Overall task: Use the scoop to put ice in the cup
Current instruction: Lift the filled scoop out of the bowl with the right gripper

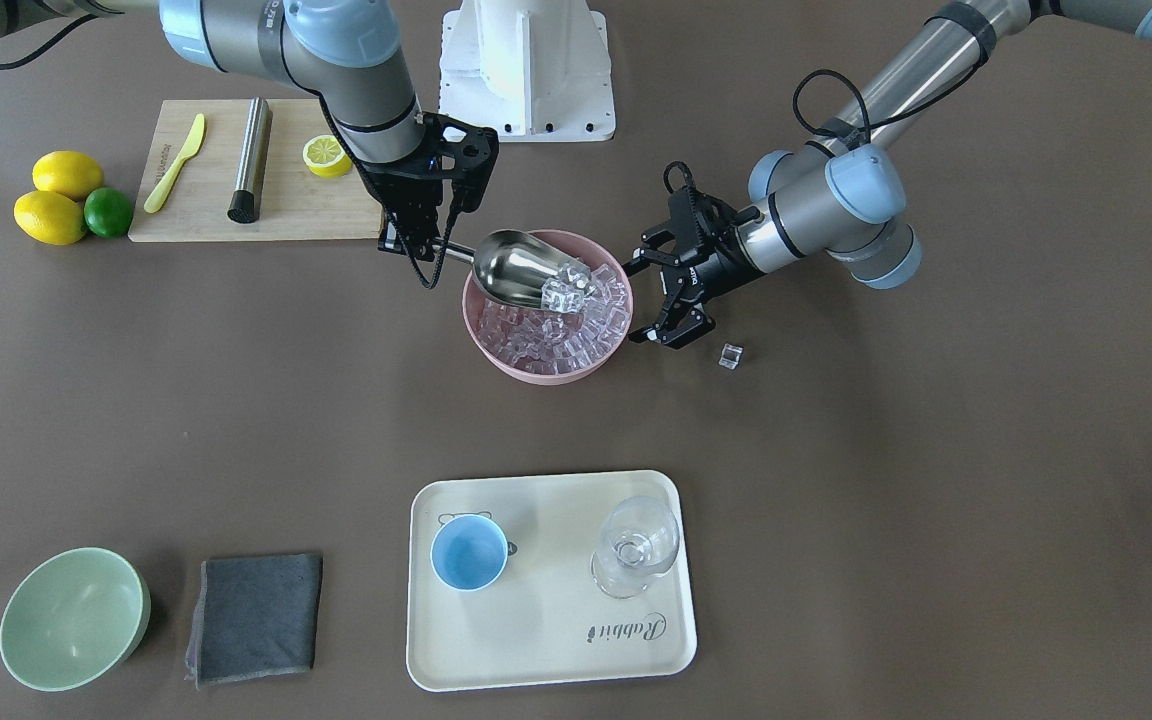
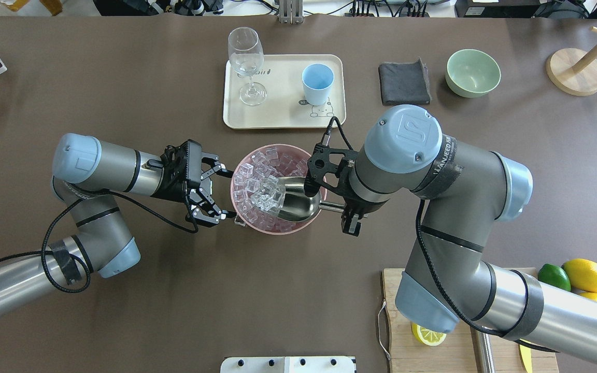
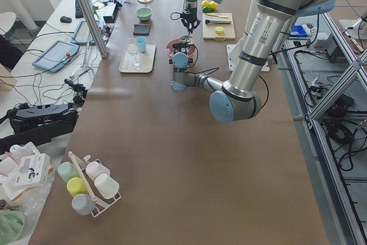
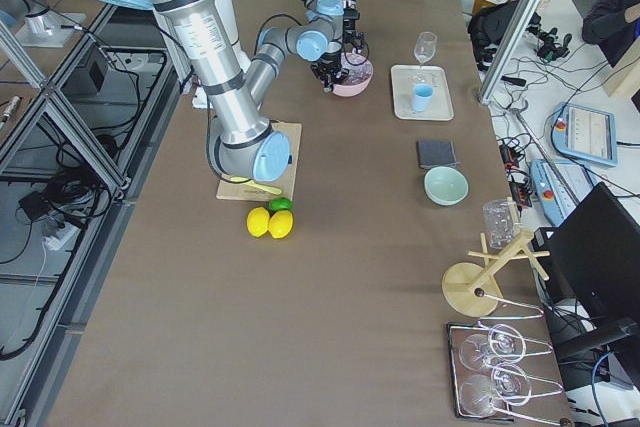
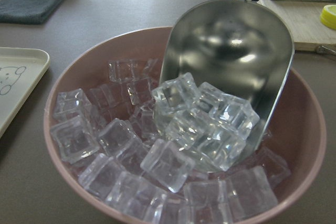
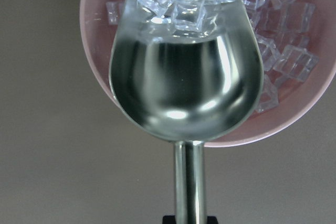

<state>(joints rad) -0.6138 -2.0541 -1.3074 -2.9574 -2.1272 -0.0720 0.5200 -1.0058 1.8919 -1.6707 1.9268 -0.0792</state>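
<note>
My right gripper point(image 1: 424, 248) point(image 2: 349, 212) is shut on the thin handle of the steel scoop point(image 1: 516, 268) point(image 2: 298, 204). The scoop's bowl point(image 6: 184, 87) is tilted into the pink bowl point(image 1: 536, 375) point(image 2: 272, 230), with several ice cubes point(image 5: 205, 119) at its mouth. More ice point(image 1: 576, 320) fills the pink bowl. My left gripper point(image 1: 641, 300) point(image 2: 224, 194) is open and empty, its fingers spread by the bowl's outer side. The light-blue cup point(image 1: 469, 553) point(image 2: 317, 83) stands empty on the cream tray point(image 1: 546, 640) point(image 2: 278, 116). One loose cube point(image 1: 730, 356) lies on the table.
A clear stemmed glass point(image 1: 636, 545) stands on the tray beside the cup. A pale-green bowl point(image 1: 71, 620) and a grey cloth point(image 1: 256, 615) lie beside the tray. A cutting board point(image 1: 236, 200) holds a steel cylinder, a yellow knife and half a lemon, with lemons and a lime beside it.
</note>
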